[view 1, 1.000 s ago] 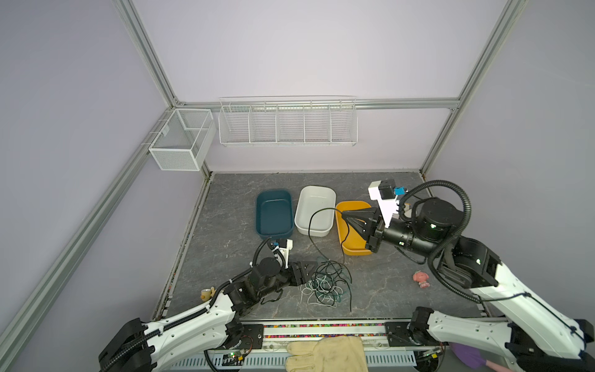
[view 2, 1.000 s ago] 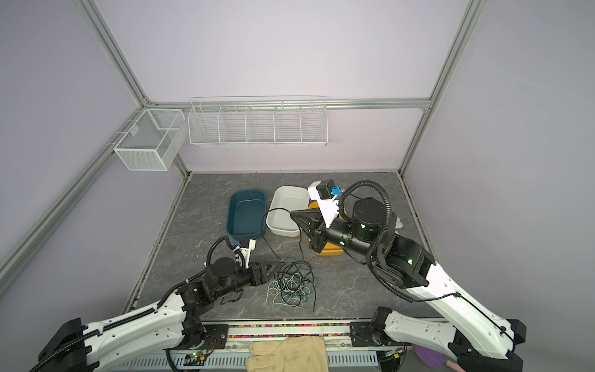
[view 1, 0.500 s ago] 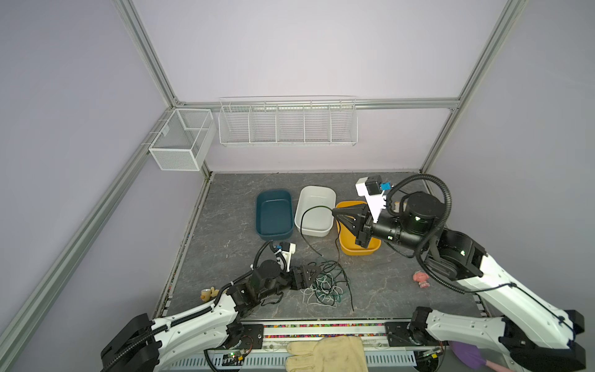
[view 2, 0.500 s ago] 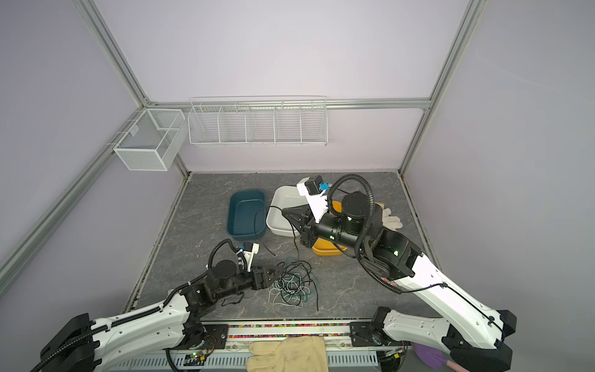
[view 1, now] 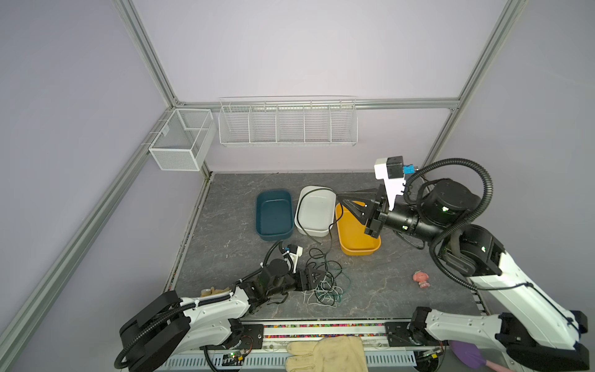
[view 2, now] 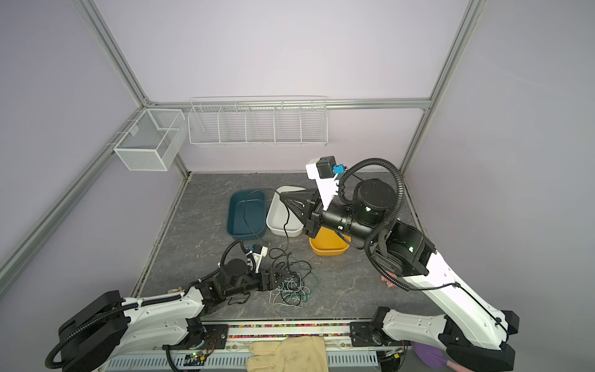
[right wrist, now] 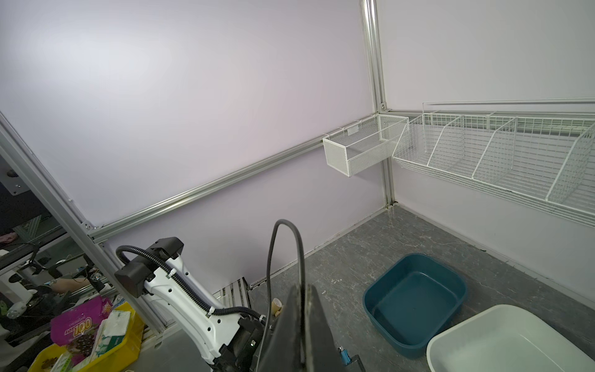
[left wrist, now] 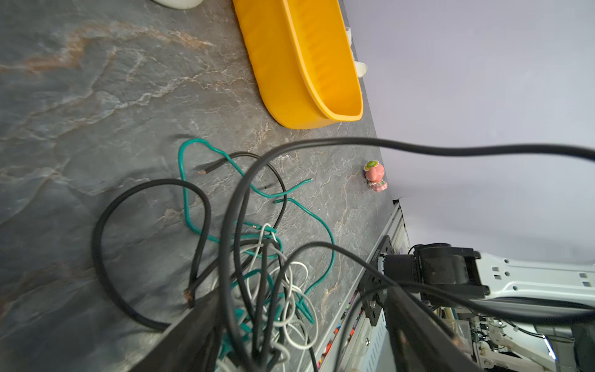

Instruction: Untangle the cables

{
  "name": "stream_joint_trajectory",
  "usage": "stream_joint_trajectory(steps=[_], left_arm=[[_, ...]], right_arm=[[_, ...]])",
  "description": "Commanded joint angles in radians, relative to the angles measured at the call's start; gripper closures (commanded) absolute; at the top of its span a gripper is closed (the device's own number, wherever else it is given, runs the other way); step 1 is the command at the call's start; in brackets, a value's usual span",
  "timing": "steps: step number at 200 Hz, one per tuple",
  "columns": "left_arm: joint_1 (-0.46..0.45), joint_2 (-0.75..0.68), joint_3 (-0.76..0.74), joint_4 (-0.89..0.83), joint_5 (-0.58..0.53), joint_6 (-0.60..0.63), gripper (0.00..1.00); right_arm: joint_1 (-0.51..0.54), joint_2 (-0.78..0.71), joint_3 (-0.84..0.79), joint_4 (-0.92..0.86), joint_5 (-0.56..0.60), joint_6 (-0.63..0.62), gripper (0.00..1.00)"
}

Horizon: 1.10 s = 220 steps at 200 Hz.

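Observation:
The cables (view 1: 325, 285) lie as a tangle of black, white and teal-green cords on the grey floor near the front, seen in both top views (view 2: 293, 286). My left gripper (view 1: 317, 278) lies low at the tangle's left side, open, with several cords (left wrist: 267, 257) running between its fingers (left wrist: 193, 338). High above the bins, my right gripper (view 1: 339, 195) is shut on one black cable (right wrist: 285, 221). That cable arcs out from the jaws over the white bin and drops to the tangle.
A teal bin (view 1: 274, 235), a white bin (view 1: 314, 230) and a yellow bin (view 1: 357, 249) stand in a row behind the tangle. A small pink toy (view 1: 421, 279) lies at the right. A glove (view 1: 325, 354) rests on the front rail. Wire baskets (view 1: 286, 128) hang on the back wall.
My right gripper swung left, then came back right and higher, still shut on the black cable. The left gripper stayed at the tangle, shifting only slightly.

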Motion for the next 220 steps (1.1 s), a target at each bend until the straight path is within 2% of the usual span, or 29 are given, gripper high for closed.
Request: stream_joint_trajectory(steps=[1, 14, 36, 53, 103, 138, 170, 193, 220], left_arm=[[0.003, 0.033, -0.017, 0.061, 0.003, 0.002, 0.27], [0.003, 0.049, -0.017, 0.065, 0.000, 0.005, 0.34], [0.003, 0.067, -0.017, 0.054, -0.009, 0.010, 0.50], [0.003, 0.080, -0.017, 0.046, -0.016, 0.009, 0.55], [0.003, 0.119, -0.008, -0.005, -0.050, 0.004, 0.56], [0.003, 0.089, 0.007, -0.102, -0.100, 0.002, 0.56], [0.003, 0.077, 0.005, -0.121, -0.109, 0.005, 0.56], [0.003, 0.069, 0.004, -0.133, -0.116, 0.006, 0.56], [0.003, 0.045, -0.004, -0.134, -0.112, 0.006, 0.56]], right_arm=[[-0.005, -0.001, 0.040, 0.023, -0.037, 0.029, 0.94], [-0.005, -0.001, 0.050, 0.024, -0.046, 0.035, 0.94], [-0.005, -0.002, 0.068, 0.019, -0.050, 0.042, 0.94], [-0.005, -0.002, 0.087, 0.008, -0.052, 0.043, 0.94], [-0.005, -0.004, 0.150, -0.043, -0.023, 0.008, 0.94], [-0.017, 0.005, 0.183, -0.096, 0.000, -0.021, 0.94], [-0.022, 0.035, 0.219, -0.149, 0.032, -0.046, 0.94], [-0.028, 0.060, 0.192, -0.171, 0.132, -0.077, 0.94], [-0.037, 0.083, 0.095, -0.134, 0.122, -0.065, 0.94]])
